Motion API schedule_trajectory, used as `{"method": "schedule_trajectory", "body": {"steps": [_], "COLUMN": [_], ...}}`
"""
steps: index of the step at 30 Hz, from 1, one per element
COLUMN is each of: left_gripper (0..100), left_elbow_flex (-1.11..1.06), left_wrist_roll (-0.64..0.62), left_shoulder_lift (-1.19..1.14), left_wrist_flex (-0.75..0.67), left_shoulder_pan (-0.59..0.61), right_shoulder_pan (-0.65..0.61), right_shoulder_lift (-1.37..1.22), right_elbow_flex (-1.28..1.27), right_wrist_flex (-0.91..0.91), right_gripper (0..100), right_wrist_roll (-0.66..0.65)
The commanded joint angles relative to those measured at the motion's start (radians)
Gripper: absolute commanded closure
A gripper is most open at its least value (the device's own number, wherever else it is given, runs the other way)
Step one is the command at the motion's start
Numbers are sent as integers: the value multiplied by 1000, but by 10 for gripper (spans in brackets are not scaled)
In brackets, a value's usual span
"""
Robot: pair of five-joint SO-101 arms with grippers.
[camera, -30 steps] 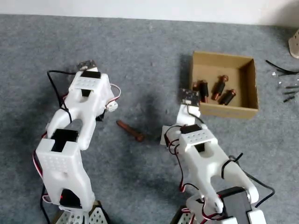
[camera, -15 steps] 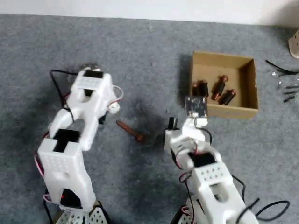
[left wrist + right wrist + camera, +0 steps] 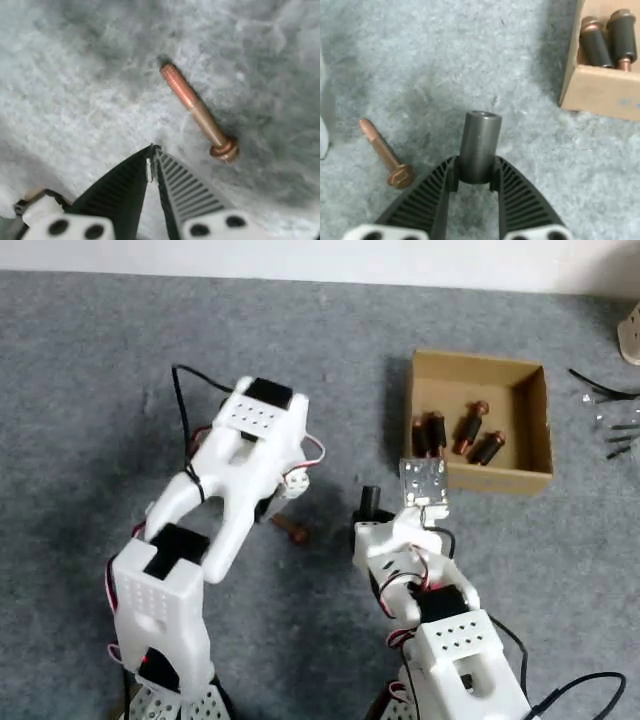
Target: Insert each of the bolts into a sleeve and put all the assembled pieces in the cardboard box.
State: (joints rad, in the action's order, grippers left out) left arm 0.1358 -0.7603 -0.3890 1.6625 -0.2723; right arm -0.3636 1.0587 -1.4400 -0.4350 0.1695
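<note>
- High view: we count four assembled pieces [image 3: 468,430] in the cardboard box [image 3: 475,358], far right on the worktop [image 3: 90,360]. One bolt [image 3: 294,531] lies left of it, head near-right, partly under the left arm [image 3: 245,440].
- Left wrist view: the left pincer [image 3: 152,151] is clenched on nothing, its tips just beside the flat-lying bolt.
- Right wrist view: the right pincer [image 3: 474,170] grasps one sleeve [image 3: 480,135], whose long axis points away from it.
</note>
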Motion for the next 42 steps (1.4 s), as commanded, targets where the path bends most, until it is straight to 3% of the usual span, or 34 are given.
{"method": "schedule_trajectory", "body": {"steps": [1,5,11,16,21,36,42], "left_gripper": [995,995,995,993,992,985,763], "left_elbow_flex": [28,-105,-320,-430,-499,-504,-513], "left_wrist_roll": [-44,-44,-54,-193,-213,-215,-218], "left_shoulder_lift": [130,222,311,311,311,311,311], "left_wrist_flex": [31,-51,-290,-459,-594,-621,-615], "left_shoulder_pan": [-21,-25,-22,-22,-21,18,15], "right_shoulder_pan": [12,12,12,12,12,12,12], "right_shoulder_lift": [35,36,36,36,36,36,36], "right_elbow_flex": [8,8,8,8,8,8,8], "right_wrist_flex": [42,42,42,42,42,41,41], "right_gripper": [995,995,995,995,995,995,995], "right_wrist_roll": [-14,-14,-14,-15,-15,-15,-15]}}
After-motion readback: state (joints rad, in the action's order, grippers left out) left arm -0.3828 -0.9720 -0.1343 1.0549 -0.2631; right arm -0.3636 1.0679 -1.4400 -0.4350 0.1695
